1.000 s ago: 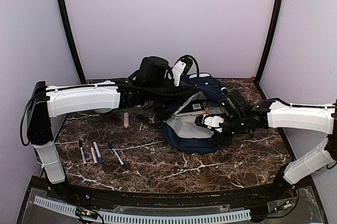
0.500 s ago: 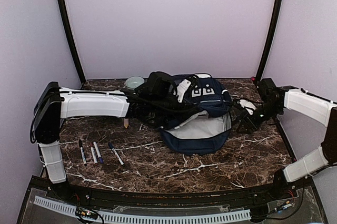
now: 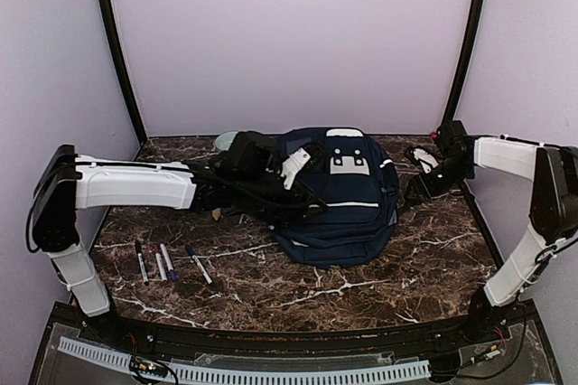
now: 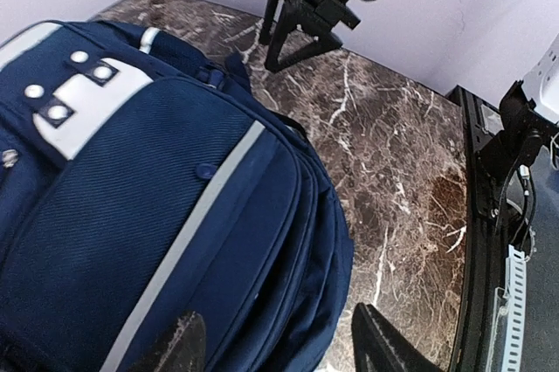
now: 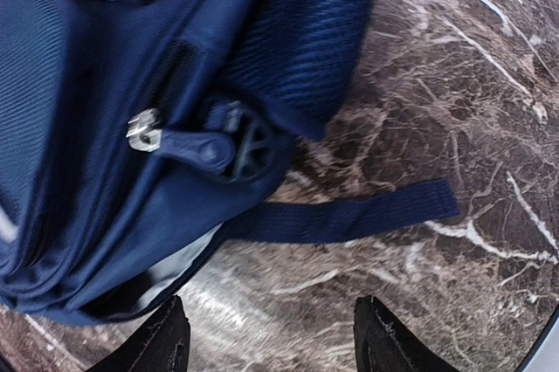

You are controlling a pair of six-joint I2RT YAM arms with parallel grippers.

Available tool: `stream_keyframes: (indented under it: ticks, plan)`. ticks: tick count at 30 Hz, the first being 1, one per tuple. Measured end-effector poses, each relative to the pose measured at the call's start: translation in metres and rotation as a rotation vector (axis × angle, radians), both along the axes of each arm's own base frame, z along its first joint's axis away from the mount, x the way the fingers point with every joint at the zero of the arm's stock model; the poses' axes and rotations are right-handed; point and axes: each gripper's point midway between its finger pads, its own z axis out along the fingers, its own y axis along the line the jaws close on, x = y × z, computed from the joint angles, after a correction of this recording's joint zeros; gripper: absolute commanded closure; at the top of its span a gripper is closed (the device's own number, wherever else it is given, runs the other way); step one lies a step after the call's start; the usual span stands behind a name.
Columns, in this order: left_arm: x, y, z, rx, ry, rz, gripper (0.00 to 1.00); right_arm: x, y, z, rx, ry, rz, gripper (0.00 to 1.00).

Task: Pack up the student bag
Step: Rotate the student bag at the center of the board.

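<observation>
Nearest me, a few pens point(image 3: 168, 261) lie side by side on the desk point(image 3: 379, 286), well off the near-left corner of the student bag point(image 3: 348, 209). The bag lies flat in the middle of the desk with its front up. Its grey-white patch point(image 3: 348, 161) is toward the far end, and a pale stripe point(image 4: 188, 237) runs across the front pocket.

My left hand point(image 4: 275, 347) hovers over the bag's left part. Its fingers are spread wide and hold nothing; one tip is above the blue fabric, the other above bare marble just beyond the bag's edge.

My right hand point(image 5: 275, 341) hangs just beside the bag's right side, low over the desk. Its fingers are also parted and empty, clear of the fabric. In front of it a metal zip pull point(image 5: 144, 127) sticks out from the bag's side seam. A flat blue strap point(image 5: 349, 215) trails from the bag onto the marble.

Farthest back, a pale bowl point(image 3: 226, 141) sits to the left of the bag's far-left corner, partly hidden by my left arm.
</observation>
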Motion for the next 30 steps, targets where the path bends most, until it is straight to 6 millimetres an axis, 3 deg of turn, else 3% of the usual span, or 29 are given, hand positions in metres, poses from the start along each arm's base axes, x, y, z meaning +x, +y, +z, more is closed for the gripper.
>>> stream_keyframes:
  ticks: [3, 6, 9, 13, 19, 25, 30]
  plan:
    - [0.005, 0.034, 0.026, -0.024, -0.043, 0.097, 0.42, 0.017, -0.007, -0.012, -0.036, 0.01, -0.046, 0.35]
    - [0.033, 0.068, 0.04, -0.045, -0.037, 0.259, 0.47, 0.036, -0.011, -0.023, -0.058, 0.023, -0.087, 0.36]
    - [0.061, 0.098, 0.024, 0.005, 0.002, 0.407, 0.53, 0.056, -0.013, -0.034, -0.07, 0.031, -0.122, 0.38]
    - [0.074, 0.126, -0.023, 0.138, 0.065, 0.523, 0.65, 0.075, -0.012, -0.05, -0.108, 0.045, -0.14, 0.4]
    - [0.062, 0.128, -0.095, 0.28, 0.178, 0.504, 0.67, 0.082, 0.005, -0.061, -0.152, 0.051, -0.107, 0.41]
    - [0.044, 0.11, -0.122, 0.29, 0.235, 0.421, 0.66, 0.102, 0.024, -0.065, -0.184, 0.04, -0.076, 0.41]
    - [0.032, 0.083, -0.14, 0.297, 0.272, 0.337, 0.66, 0.132, 0.031, -0.072, -0.183, 0.039, -0.079, 0.41]
